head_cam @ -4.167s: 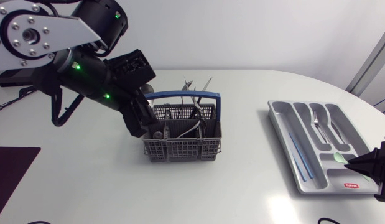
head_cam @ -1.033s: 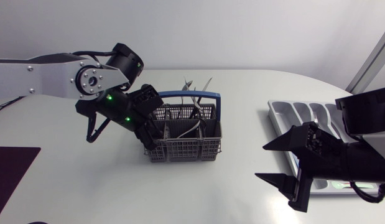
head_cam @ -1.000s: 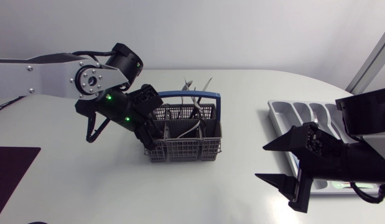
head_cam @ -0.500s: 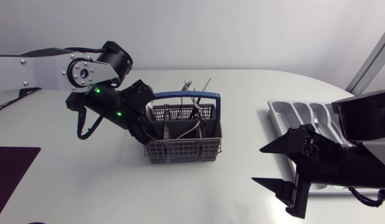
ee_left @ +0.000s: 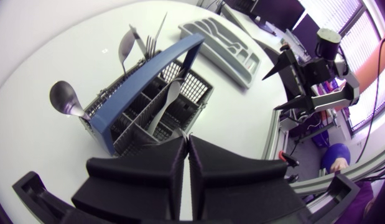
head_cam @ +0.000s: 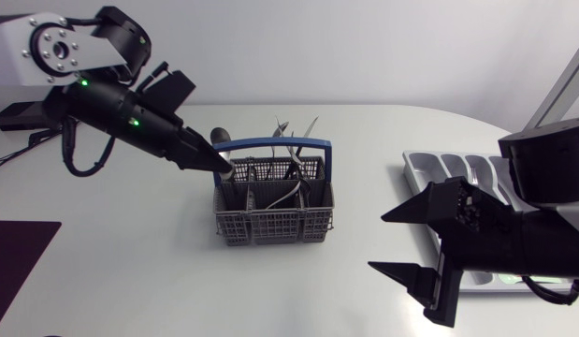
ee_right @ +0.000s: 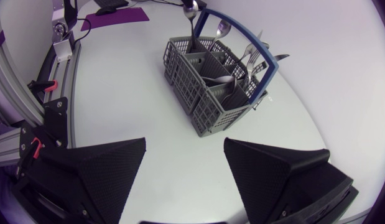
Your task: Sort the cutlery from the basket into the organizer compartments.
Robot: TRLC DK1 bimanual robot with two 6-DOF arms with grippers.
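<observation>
Head view: grey mesh basket (head_cam: 270,226) with blue handle (head_cam: 280,143) is seen at centre frame on the white worktop (head_cam: 130,271). Cutlery (head_cam: 291,126) is stood upright along its far side; one spoon (head_cam: 221,139), bowl up, is stood at its upper-left corner.

Left arm is entered from upper left. Left pincer (head_cam: 225,168) is found tip-down at that same upper-left corner of the basket, just beside the spoon's stem; contact cannot be told. In the left wrist view the left pincer (ee_left: 187,140) has its fingers pressed together, only a thin slit between, with a second spoon's bowl pinched at the tips. The basket (ee_left: 142,134) lies just ahead of and under the tips, the other spoon (ee_left: 64,99) off to one side, not between the fingers.

Grey organizer (head_cam: 427,174) is placed at right of frame, well apart from the basket and partly covered by the right arm. Right pincer (head_cam: 377,241) is held at lower right, between basket and organizer, fingers spread wide. In the right wrist view, nothing is held by the right pincer (ee_right: 185,146); the basket (ee_right: 208,102) is noted well ahead of it.
</observation>
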